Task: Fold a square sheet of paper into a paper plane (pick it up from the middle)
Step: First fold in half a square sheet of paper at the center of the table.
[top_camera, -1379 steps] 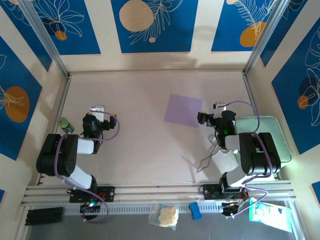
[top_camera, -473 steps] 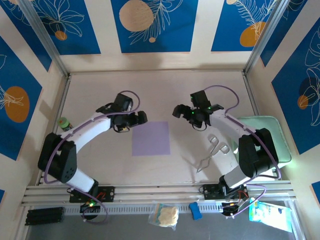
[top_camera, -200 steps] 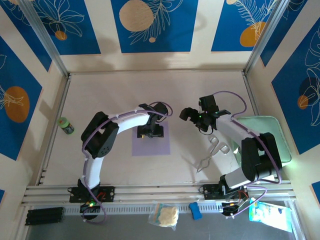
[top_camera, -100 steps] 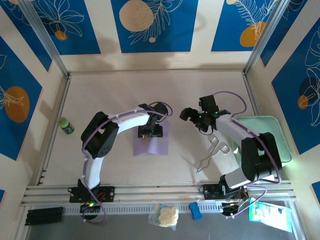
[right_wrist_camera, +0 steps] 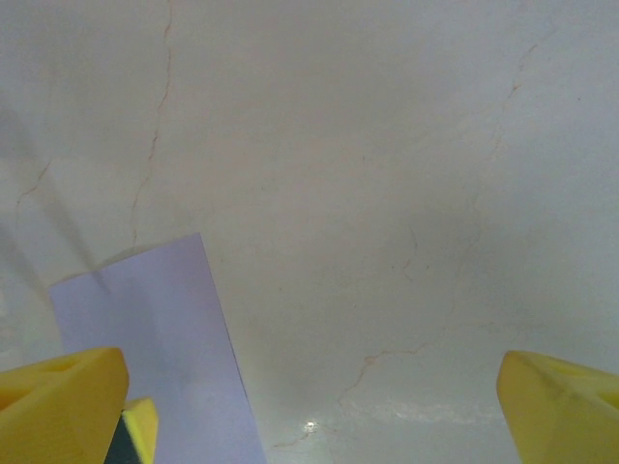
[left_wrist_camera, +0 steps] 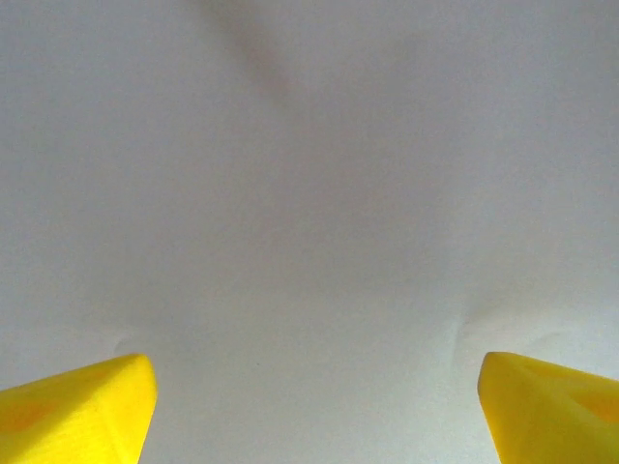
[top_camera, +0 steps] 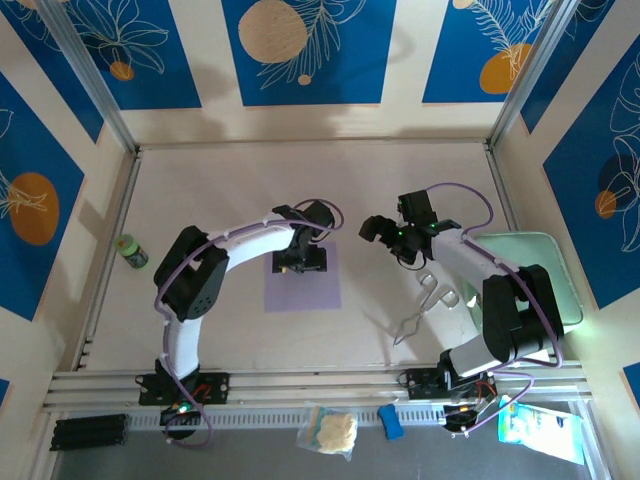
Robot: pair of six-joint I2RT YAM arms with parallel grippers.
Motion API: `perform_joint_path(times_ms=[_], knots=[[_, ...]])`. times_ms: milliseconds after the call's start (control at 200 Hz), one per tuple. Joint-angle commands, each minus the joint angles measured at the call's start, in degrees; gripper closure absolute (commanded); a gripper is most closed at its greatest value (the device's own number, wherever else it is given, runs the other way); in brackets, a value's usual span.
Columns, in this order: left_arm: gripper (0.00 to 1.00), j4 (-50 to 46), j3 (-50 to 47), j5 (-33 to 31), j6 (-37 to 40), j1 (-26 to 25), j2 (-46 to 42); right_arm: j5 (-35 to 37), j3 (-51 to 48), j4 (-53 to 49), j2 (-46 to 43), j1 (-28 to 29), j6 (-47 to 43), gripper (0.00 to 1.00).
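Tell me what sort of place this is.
Probably a robotics lab's enclosed test cell: a left arm and right arm bolted to a metal rail at the near edge of the table, blue flower-print panels walling it in, one square sheet of paper laid out.

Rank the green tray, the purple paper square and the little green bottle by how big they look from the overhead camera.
1. mint-green tray: largest, even though it is partly hidden
2. lavender paper sheet
3. small green bottle: smallest by far
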Motion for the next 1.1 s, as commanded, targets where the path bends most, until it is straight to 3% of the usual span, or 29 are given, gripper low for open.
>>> perform_joint_path(times_ms=[0, 210, 635, 1096], knots=[[0.13, -1.25, 0.82, -1.10, -0.36, 0.69, -0.91, -0.72, 1.05, -1.05, 0.99, 0.51, 0.52, 0.02], [0.12, -1.37, 1.63, 1.34, -0.51, 0.74, 2.12, -0.72, 1.07, -1.16, 1.16, 0.49, 0.44, 0.02], [0.22, -1.69, 1.13, 2.09, -1.78, 0.64, 6.03, -0.53, 0.71, -1.67, 0.97, 0.52, 0.36, 0.02], [0.33, 1.79, -1.97, 2.74, -2.75, 0.65, 2.32, -0.65, 1.05, -0.89, 1.53, 0.74, 1.20, 0.02]])
